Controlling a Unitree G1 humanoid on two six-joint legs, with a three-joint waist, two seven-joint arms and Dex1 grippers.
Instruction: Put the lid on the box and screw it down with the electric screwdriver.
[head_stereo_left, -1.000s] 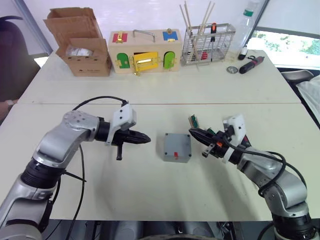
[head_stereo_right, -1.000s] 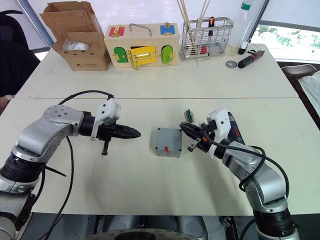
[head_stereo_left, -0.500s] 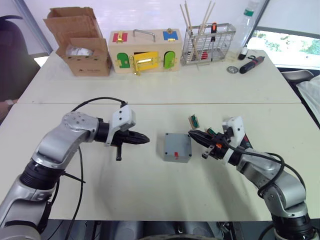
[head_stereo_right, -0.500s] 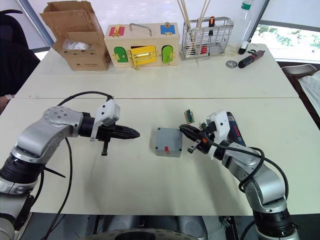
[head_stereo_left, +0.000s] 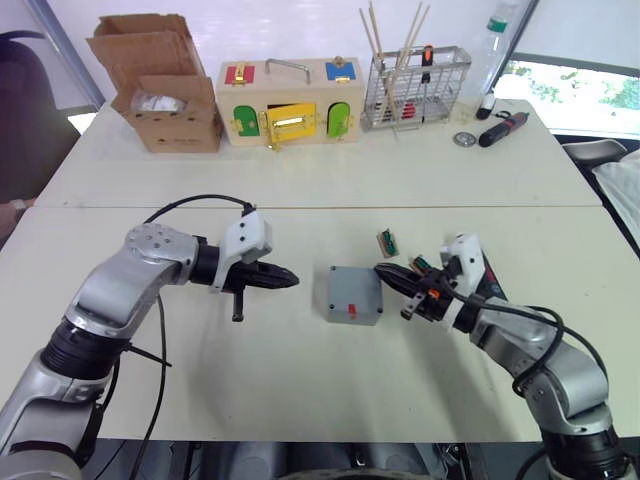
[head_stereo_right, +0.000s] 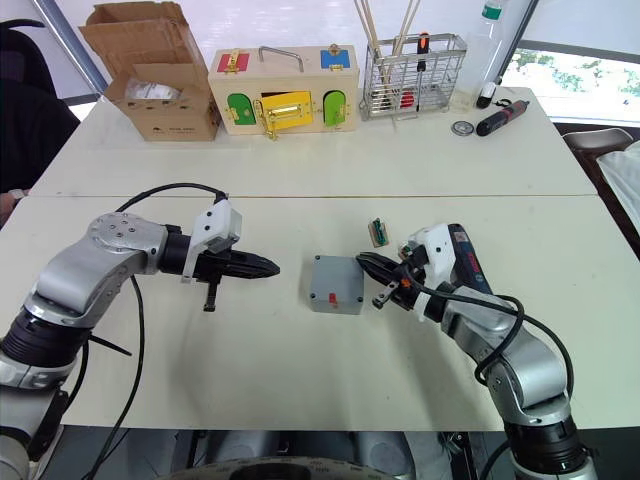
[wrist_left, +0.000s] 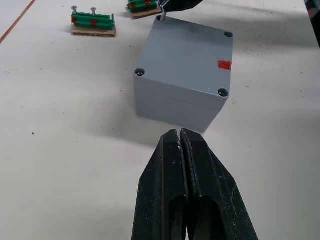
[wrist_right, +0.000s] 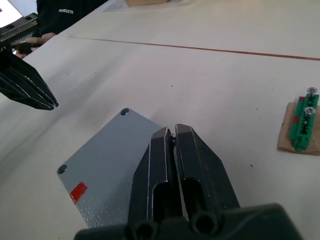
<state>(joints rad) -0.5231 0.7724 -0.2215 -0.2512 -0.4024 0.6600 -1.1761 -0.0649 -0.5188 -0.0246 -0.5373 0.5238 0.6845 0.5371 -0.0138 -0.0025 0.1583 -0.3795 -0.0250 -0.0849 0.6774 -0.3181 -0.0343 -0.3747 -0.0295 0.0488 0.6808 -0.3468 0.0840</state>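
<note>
Both grippers, left (head_stereo_left: 287, 279) and right (head_stereo_left: 386, 272), flank the box (head_stereo_left: 355, 294), jaws pressed together

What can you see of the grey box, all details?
The box is a small square grey plastic enclosure standing flat on the white table between both grippers. Its top face is closed, with recessed screw holes at the corners and a small red mark near one edge. The shut right gripper has its tips at one corner; the left gripper stays clear.

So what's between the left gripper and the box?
Just bare table: the left wrist view shows the shut left gripper short of the box.
</note>
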